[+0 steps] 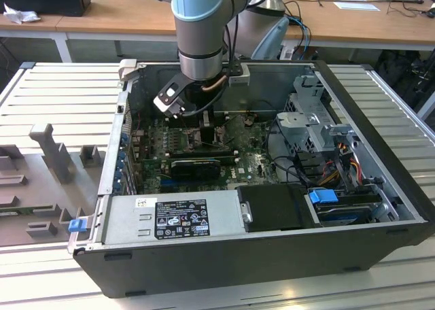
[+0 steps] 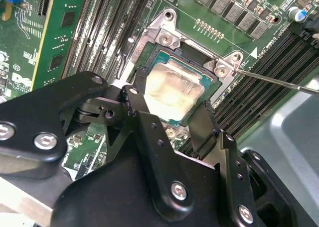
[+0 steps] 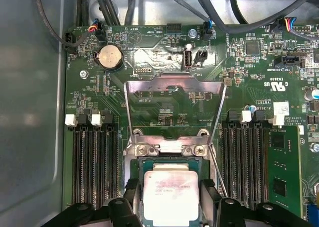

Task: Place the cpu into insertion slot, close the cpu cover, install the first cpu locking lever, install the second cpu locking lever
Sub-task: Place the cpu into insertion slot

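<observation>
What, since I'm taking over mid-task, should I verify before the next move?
1. cpu lined up over slot: ok.
2. cpu fully seated in slot: cannot tell.
3. cover swung open, off the slot: ok.
4. levers released, not across the slot: ok.
5. gripper centred over cpu: ok.

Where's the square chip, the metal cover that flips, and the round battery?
the cpu [image 3: 170, 197], first wrist view: middle of its pale face.
the cpu cover [image 3: 144, 86], first wrist view: the frame's bar opposite the hinge.
the round battery [image 3: 109, 56], first wrist view: centre of its silver face.
</observation>
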